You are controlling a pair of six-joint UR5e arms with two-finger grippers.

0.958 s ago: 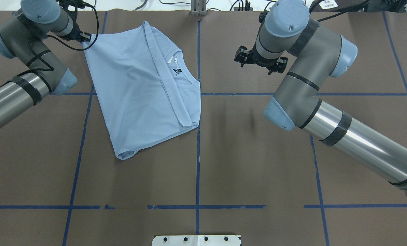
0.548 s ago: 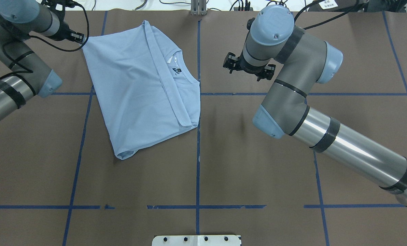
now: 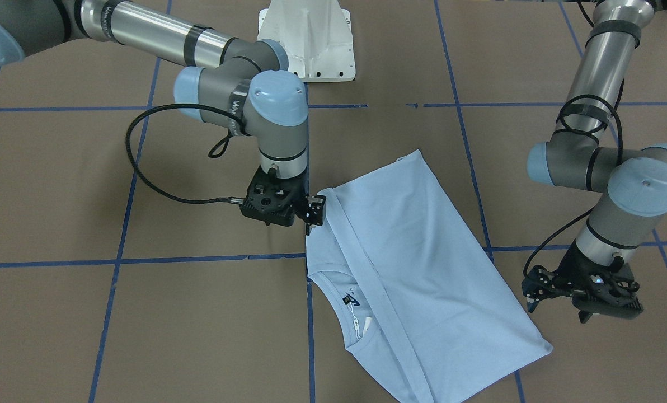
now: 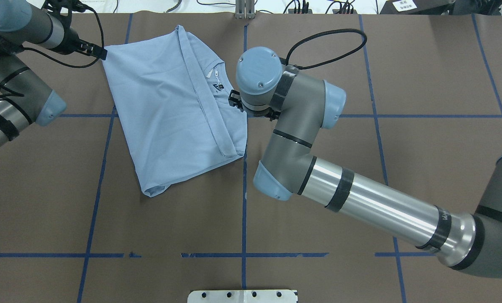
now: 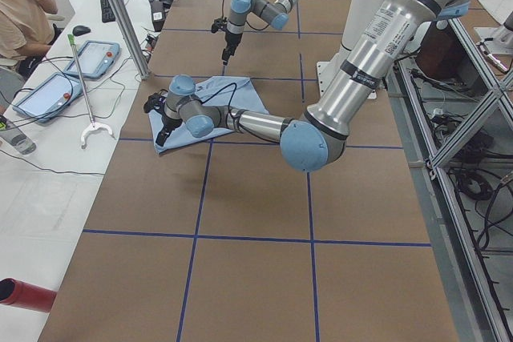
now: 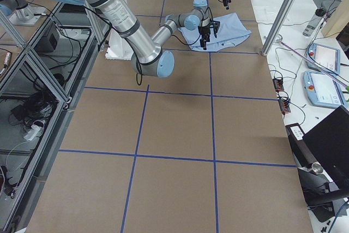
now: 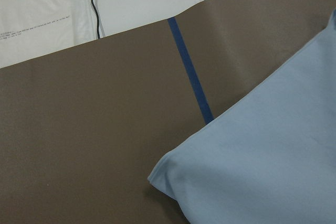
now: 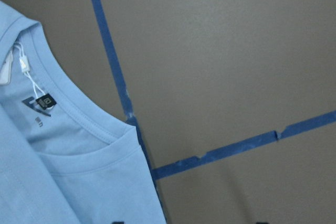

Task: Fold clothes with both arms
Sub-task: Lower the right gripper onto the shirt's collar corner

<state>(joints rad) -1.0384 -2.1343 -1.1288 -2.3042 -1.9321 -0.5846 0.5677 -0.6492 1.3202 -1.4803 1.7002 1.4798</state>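
The light blue T-shirt (image 4: 166, 109) lies partly folded on the brown table, collar with dark label (image 4: 218, 87) and white tag facing up; it also shows in the front view (image 3: 423, 268). No palm-tree print shows. My right gripper (image 3: 311, 219) hovers at the shirt's edge beside the collar, mostly hidden under its wrist in the overhead view (image 4: 235, 99). Its wrist view shows the collar (image 8: 79, 114) and two dark fingertips (image 8: 118, 222) wide apart: open, empty. My left gripper (image 4: 99, 51) sits by the shirt's far corner (image 7: 163, 174), which lies flat; it looks open (image 3: 557, 310).
Blue tape lines (image 4: 244, 210) grid the brown table cover. The white pedestal base (image 3: 309, 45) stands at the robot's side. A white table with tablets (image 5: 48, 90) and a seated person (image 5: 24, 14) are beyond the far edge.
My right arm has swung left across the table to the shirt's collar edge. My left gripper has shifted slightly left, off the shirt's far corner.
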